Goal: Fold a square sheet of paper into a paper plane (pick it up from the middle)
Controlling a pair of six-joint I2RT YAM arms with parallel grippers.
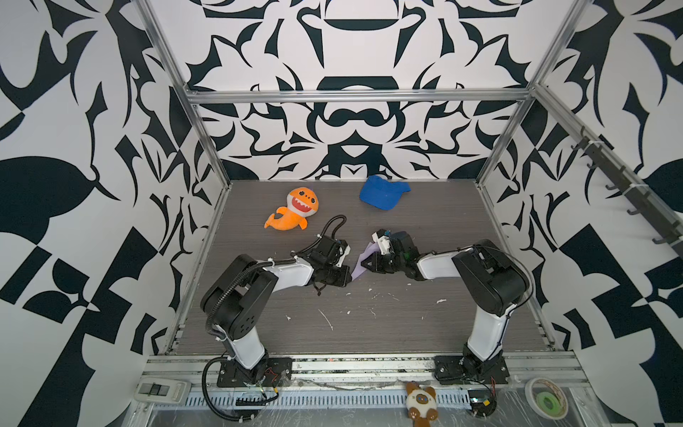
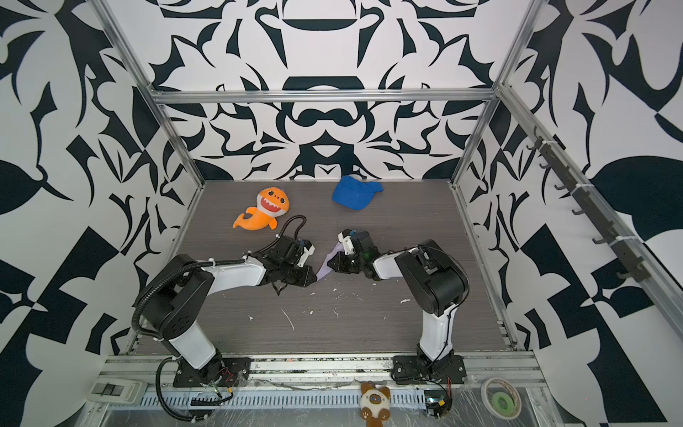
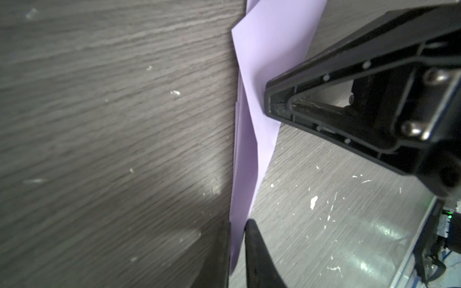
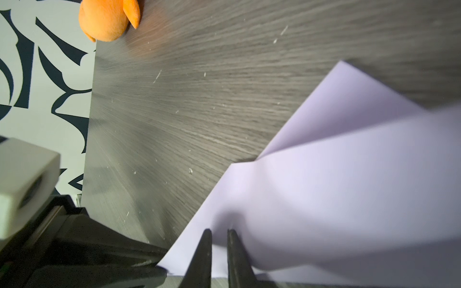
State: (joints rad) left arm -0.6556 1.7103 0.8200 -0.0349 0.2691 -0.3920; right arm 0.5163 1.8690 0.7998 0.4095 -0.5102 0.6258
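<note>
The sheet of paper is pale lavender and folded into a long narrow layered strip. It is held above the middle of the grey table between both grippers. My left gripper is shut on its near end; in the left wrist view the strip runs down between the two dark fingertips of that gripper. My right gripper is shut on the paper's side, just right of the left one. In the right wrist view a ridge of paper sits pinched in that gripper, with folded flaps spreading beyond.
An orange plush shark lies at the back left and a blue cap at the back centre. White scraps dot the near table. Metal frame posts edge the table. A small plush toy and a tape roll sit on the front rail.
</note>
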